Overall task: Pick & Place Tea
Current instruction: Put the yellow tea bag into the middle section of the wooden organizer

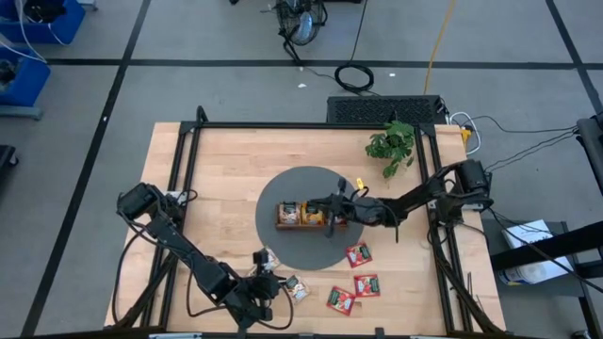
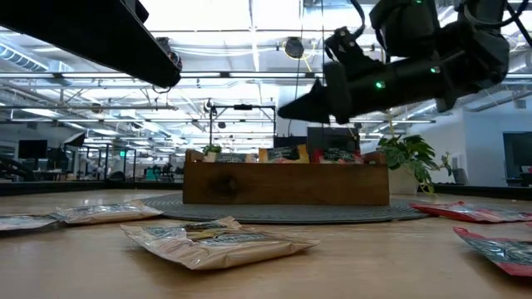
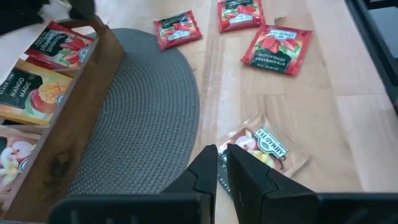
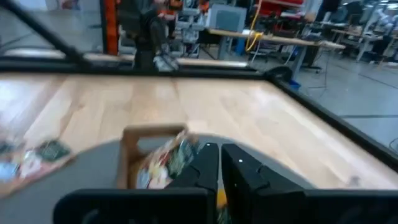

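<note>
The dark left arm is stretched diagonally along the bench's near-left side, its two-finger left hand carried low with the fingers nearly together. The dark right arm is reached in from the right, its right hand closed.

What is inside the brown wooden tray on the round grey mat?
The brown wooden three-compartment tray holds upright tea sachets: red ones, orange mango ones and pale ones. The tray wall hides their lower parts, so their number is unclear.
</note>
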You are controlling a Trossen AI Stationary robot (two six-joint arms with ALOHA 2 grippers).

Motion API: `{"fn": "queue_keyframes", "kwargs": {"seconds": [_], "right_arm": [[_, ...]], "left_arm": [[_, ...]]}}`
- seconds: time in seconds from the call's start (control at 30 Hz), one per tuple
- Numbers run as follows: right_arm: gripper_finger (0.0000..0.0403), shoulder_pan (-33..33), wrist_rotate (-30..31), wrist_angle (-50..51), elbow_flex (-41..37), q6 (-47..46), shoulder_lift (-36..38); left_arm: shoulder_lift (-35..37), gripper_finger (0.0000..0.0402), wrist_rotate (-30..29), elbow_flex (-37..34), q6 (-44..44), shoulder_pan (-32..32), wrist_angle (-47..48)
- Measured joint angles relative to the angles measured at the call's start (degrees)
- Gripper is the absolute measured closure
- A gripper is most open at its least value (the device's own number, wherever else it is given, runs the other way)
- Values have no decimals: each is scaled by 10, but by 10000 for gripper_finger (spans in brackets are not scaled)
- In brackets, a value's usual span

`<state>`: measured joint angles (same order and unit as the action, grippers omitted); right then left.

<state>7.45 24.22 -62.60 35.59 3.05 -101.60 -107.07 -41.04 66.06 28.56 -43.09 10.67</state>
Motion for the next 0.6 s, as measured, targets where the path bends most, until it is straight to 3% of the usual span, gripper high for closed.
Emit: {"fn": "queue_keyframes", "kwargs": {"seconds": [0.1,0.23,0.43,0.6], "right_arm": [[391,-13,-11,27,19,-25,0],[401,-22,-18,135,43,-42,0],[402,-17,-12,178,45,-64,0],[402,-6,46,238,45,-65,0]], "left_arm": [[0,360,0,0,-8,0,2],[0,360,0,0,-16,0,2],[0,360,0,0,-16,0,2],[0,360,0,0,-17,0,2]]}}
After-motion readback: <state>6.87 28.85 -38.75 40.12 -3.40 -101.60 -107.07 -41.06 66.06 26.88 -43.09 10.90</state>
